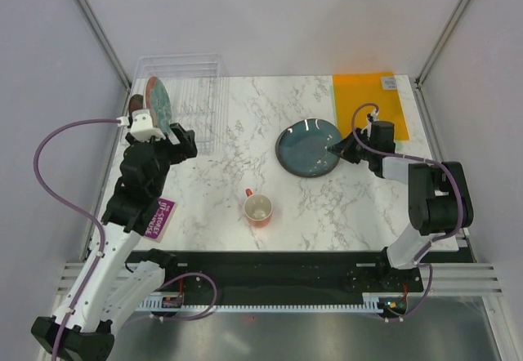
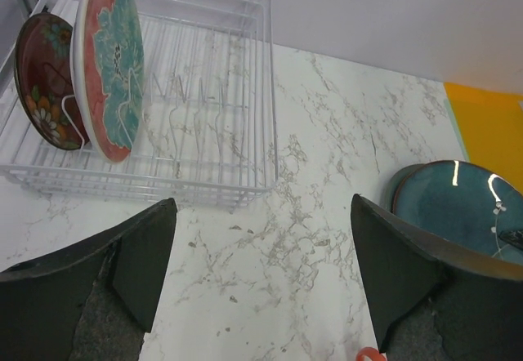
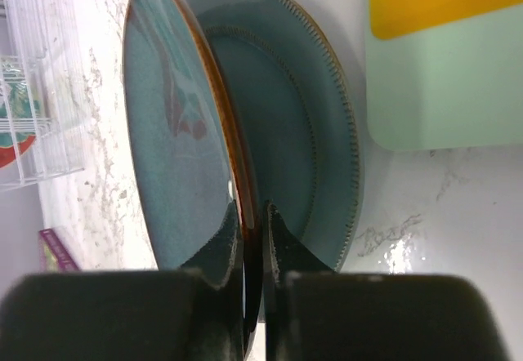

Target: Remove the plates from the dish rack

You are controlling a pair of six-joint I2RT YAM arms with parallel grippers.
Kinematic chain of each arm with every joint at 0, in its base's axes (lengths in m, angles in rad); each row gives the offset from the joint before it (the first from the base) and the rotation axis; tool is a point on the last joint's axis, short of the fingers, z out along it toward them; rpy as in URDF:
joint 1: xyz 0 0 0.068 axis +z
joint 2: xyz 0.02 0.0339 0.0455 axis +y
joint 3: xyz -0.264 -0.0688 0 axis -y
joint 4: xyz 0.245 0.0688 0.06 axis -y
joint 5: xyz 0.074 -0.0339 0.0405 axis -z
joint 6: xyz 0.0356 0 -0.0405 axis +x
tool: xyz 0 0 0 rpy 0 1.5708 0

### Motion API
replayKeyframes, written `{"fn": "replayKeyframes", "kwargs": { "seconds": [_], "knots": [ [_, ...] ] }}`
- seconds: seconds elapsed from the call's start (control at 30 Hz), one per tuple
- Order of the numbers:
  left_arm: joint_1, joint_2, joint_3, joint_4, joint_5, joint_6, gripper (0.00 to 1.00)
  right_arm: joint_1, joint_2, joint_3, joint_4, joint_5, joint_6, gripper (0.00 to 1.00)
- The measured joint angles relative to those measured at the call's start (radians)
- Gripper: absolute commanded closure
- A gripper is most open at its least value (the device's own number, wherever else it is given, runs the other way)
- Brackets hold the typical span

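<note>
The clear dish rack (image 1: 189, 91) stands at the back left and holds two upright red floral plates (image 1: 158, 104). In the left wrist view the teal-flowered red plate (image 2: 110, 59) stands in front of the darker red plate (image 2: 42, 79) in the rack (image 2: 212, 124). My left gripper (image 1: 184, 139) (image 2: 262, 206) is open and empty over the table, just in front of the rack. My right gripper (image 1: 337, 147) (image 3: 252, 206) is shut on the rim of the dark teal plate (image 3: 176, 132) (image 1: 309, 149), holding it tilted above the grey-green plate (image 3: 310, 124) lying on the table.
A small red mug (image 1: 258, 208) stands near the table's front middle; its handle shows in the left wrist view (image 2: 369, 354). A flat orange sheet (image 1: 369, 100) lies at the back right, behind the right gripper. White walls enclose the table.
</note>
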Motion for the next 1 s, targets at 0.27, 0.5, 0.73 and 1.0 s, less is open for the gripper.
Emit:
{"fn": "replayKeyframes", "kwargs": {
  "seconds": [0.27, 0.5, 0.73, 1.0],
  "knots": [
    [0.0, 0.034, -0.002, -0.015, -0.003, 0.0, 0.07, -0.006, 0.014, 0.001, 0.019, -0.049, 0.024, 0.27],
    [0.0, 0.035, -0.002, -0.018, -0.003, 0.001, 0.07, -0.001, 0.016, 0.031, -0.052, -0.049, -0.027, 0.12],
    [0.0, 0.055, -0.002, -0.018, -0.003, 0.006, 0.04, 0.04, 0.013, 0.163, -0.29, 0.068, -0.189, 0.06],
    [0.0, 0.202, 0.032, -0.032, -0.074, 0.076, 0.0, 0.095, 0.013, 0.232, -0.488, 0.229, -0.315, 0.04]
  ]
}}
